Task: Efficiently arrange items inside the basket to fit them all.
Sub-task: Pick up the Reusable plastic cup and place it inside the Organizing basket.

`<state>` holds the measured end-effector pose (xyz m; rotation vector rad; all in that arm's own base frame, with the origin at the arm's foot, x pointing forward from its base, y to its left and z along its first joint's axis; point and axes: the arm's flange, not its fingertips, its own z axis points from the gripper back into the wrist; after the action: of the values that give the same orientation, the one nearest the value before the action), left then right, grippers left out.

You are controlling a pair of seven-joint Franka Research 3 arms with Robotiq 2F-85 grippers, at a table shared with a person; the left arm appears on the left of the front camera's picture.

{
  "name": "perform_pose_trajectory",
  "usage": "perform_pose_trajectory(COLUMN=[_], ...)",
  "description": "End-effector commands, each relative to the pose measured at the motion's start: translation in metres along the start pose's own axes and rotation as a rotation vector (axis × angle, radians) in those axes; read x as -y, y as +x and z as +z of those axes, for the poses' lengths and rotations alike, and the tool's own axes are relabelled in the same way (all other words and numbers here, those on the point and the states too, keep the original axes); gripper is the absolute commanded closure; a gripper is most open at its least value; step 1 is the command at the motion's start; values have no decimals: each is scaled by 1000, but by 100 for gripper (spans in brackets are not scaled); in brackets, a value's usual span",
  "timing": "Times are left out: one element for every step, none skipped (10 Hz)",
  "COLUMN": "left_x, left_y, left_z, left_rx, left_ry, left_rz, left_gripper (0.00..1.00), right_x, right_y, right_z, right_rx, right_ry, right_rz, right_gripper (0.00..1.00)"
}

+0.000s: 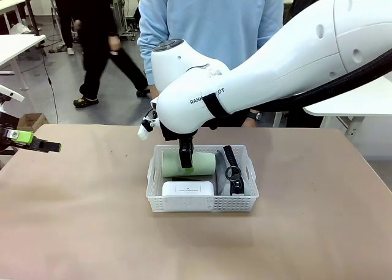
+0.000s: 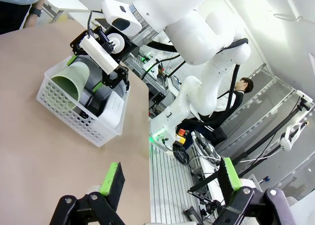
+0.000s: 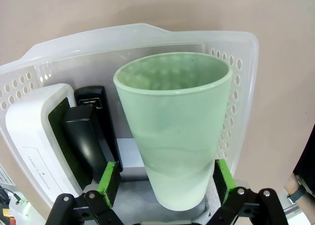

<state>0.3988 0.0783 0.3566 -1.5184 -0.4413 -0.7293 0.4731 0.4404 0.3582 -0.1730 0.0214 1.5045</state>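
Note:
The white basket stands mid-table. In it a pale green cup lies on its side at the back and a white box lies at the front. A grey pouch with a black wristwatch on it fills the right end. My right gripper reaches down into the basket. In the right wrist view its fingers straddle the cup near its base, open, with a gap on one side. A black stapler lies between the cup and the box. My left gripper hovers open at the table's left edge.
A person in a light blue sweatshirt stands at the far side, behind the basket. The right arm spans the table's right half above the surface. Bare tabletop lies left of and in front of the basket.

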Motion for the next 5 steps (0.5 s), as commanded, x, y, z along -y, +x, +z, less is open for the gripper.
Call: perform_pose_trajectory(left_x=[3,3,3,3,3], left_y=[0,0,0,0,0], left_z=[0,0,0,0,0], left_rx=[-2,-2,-2,-2,-2], left_ry=[3,3,3,3,3], left_rz=[-1,-1,-1,-1,-1], left_gripper=[0,0,0,0,0], right_x=[-2,-4,-8,-13,-17], right_y=[-1,-8,-27,-56,-94], right_z=[2,7,20,38,58], right_rx=[6,32,102,203,314], right_ry=[-34,-41,-41,8,76], right_rz=[-7,-17,-62,-115,-166], right_gripper=[0,0,0,0,0])
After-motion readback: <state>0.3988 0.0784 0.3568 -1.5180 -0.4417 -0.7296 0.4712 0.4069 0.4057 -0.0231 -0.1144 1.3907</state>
